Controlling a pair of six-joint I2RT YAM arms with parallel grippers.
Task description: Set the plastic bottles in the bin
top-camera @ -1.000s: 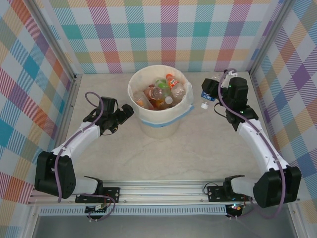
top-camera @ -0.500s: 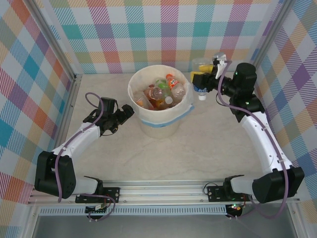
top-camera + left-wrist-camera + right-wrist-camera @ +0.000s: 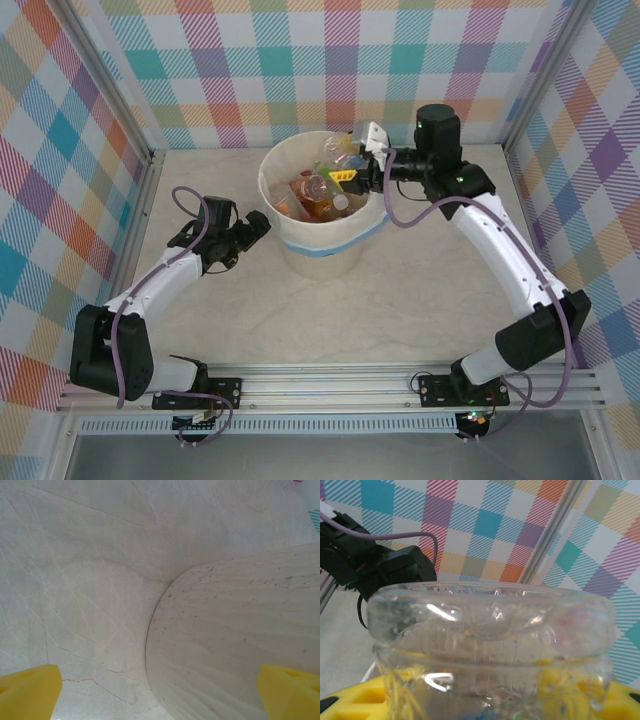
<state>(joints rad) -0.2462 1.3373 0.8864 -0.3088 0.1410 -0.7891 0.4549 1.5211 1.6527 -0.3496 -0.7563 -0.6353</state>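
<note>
Clear, ribbed plastic takes up most of the right wrist view: a clear bottle point(image 3: 490, 645) seen end-on, glossy and rounded, with yellow finger pads point(image 3: 355, 700) pressing in on it from either side low in the frame. The right gripper point(image 3: 352, 166) is clamped on this bottle. In the top view it sits above the upper right part of the bin's point(image 3: 268, 178) rim, so the bottle is over the opening, not beside it. The drop point lies straight below the fingers. The bottle's long axis is hard to read, though it seems to point from the fingers toward the bin's middle.

Inside the bin lie other bottles point(image 3: 318, 188), piled at mixed angles, with orange, green and red labels. The bin is a round cream bucket with a thin liner and a pale blue band. Its wall point(image 3: 240, 640) looks faintly speckled and matte against the veined, marble-like table point(image 3: 430, 290).

The left gripper point(image 3: 252, 230) rests left of centre, near the bin's wall, fingers spread wide and holding nothing. The right arm is plainly the one placed to release.
</note>
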